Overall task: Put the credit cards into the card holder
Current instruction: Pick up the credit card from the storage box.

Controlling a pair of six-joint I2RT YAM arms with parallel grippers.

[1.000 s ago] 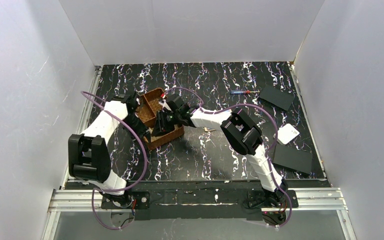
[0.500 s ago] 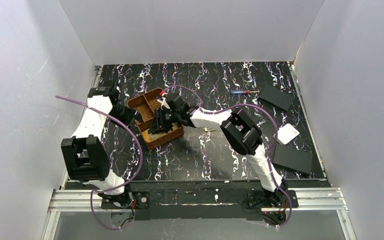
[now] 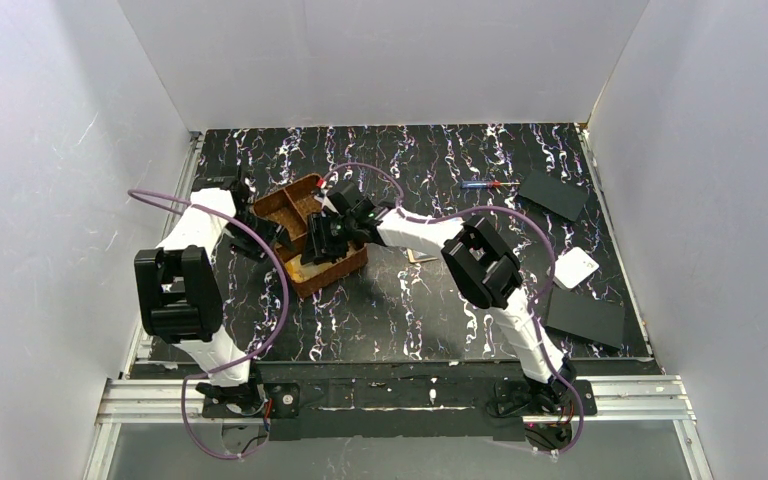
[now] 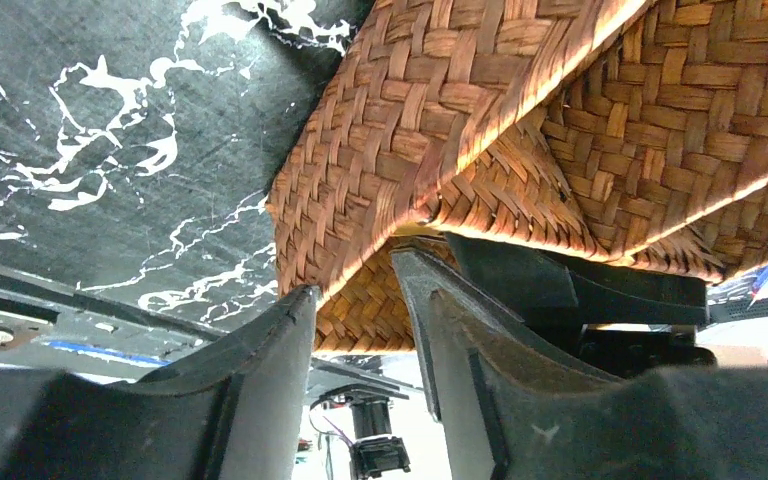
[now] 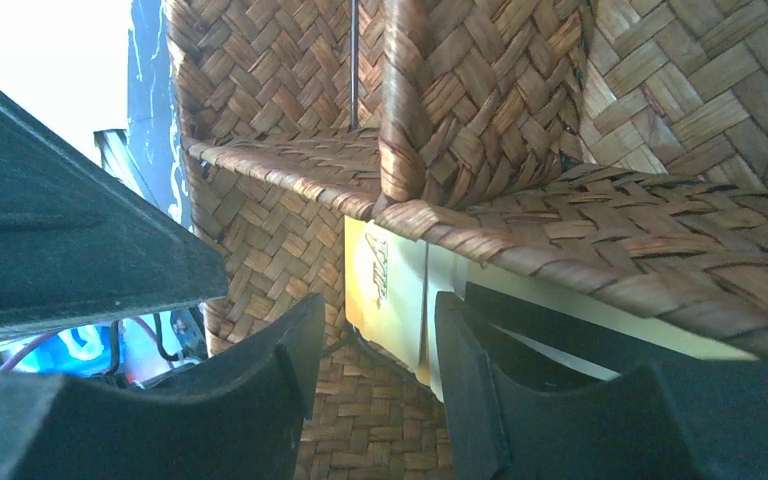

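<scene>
right wrist view: inside the woven tray (image 5: 290,240), a pale gold credit card (image 5: 385,280) stands on edge close against one of the tray's walls. my right gripper (image 5: 375,315) has its jaws parted, one finger either side of the card, not pinching it. my left gripper (image 4: 352,275), jaws also apart, sits at the tray's outer corner. i'd centre the card deep between the pads before closing, while the left steadies the tray. i cannot find the card holder.
</scene>
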